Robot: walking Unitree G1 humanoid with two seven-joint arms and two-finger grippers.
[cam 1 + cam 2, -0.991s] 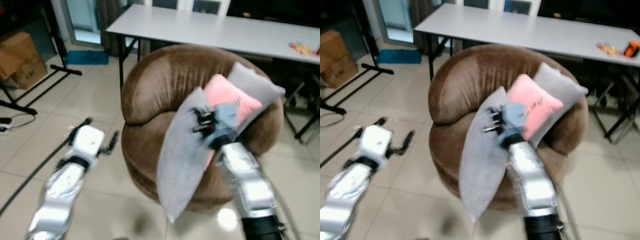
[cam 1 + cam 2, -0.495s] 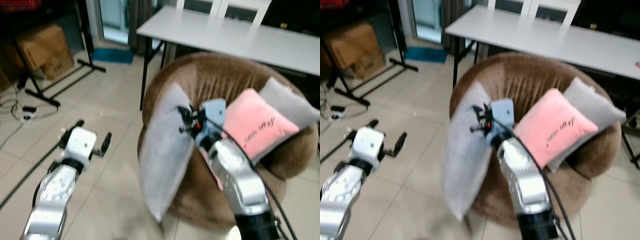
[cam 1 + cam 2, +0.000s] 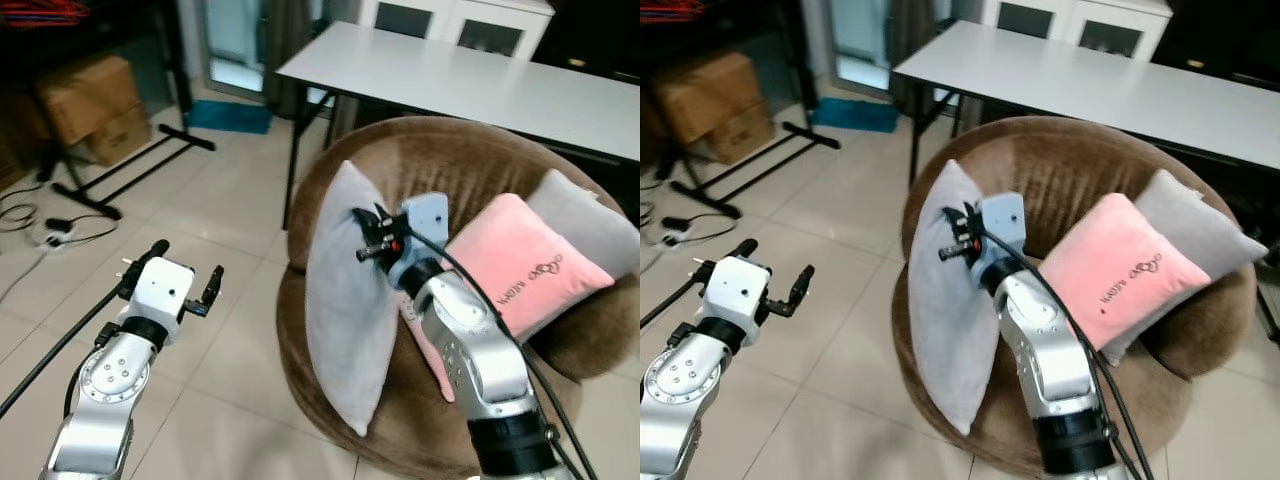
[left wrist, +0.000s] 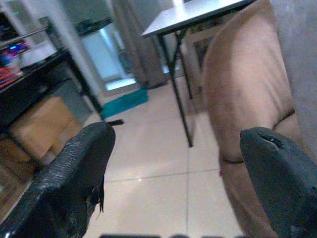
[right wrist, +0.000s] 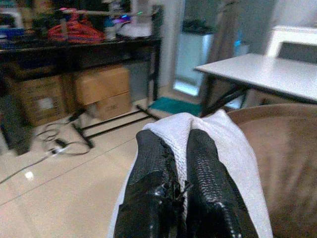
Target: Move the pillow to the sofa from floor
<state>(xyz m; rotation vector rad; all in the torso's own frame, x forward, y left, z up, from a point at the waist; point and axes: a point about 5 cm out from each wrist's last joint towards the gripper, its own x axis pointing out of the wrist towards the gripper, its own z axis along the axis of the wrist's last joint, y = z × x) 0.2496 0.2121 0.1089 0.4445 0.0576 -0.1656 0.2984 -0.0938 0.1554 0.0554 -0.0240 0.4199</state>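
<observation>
**Spotter:** Where's the pillow now?

**Me:** I have the grey pillow [image 3: 350,300] pinched at its upper edge in my right hand [image 3: 368,238]. In the right wrist view both black fingers [image 5: 205,163] are pressed together with a fold of pale fabric between them. The pillow hangs upright against the front left of the brown sofa [image 3: 460,170], its lower corner dangling over the seat's rim, clear of the floor [image 3: 210,210].

**Spotter:** What changed in the last second?

**Me:** A second ago the pillow hung slanted in front of the sofa, covering part of the pink cushion [image 3: 525,262]. The whole view has shifted since, so my head moved too, but relative to the sofa the pillow now stands further to my left and more upright, close against the backrest, and the pink cushion and the grey cushion [image 3: 590,215] behind it are both in plain sight.

**Spotter:** So, nearly done?

**Me:** I'd judge so. It is at the sofa but my grip bears it, so it's not placed yet. What remains, I think, is settling it onto the seat and letting go.

**Spotter:** Your other arm?

**Me:** My left hand [image 3: 170,275] hangs idle over the tiles, fingers spread apart, holding nothing.
</observation>
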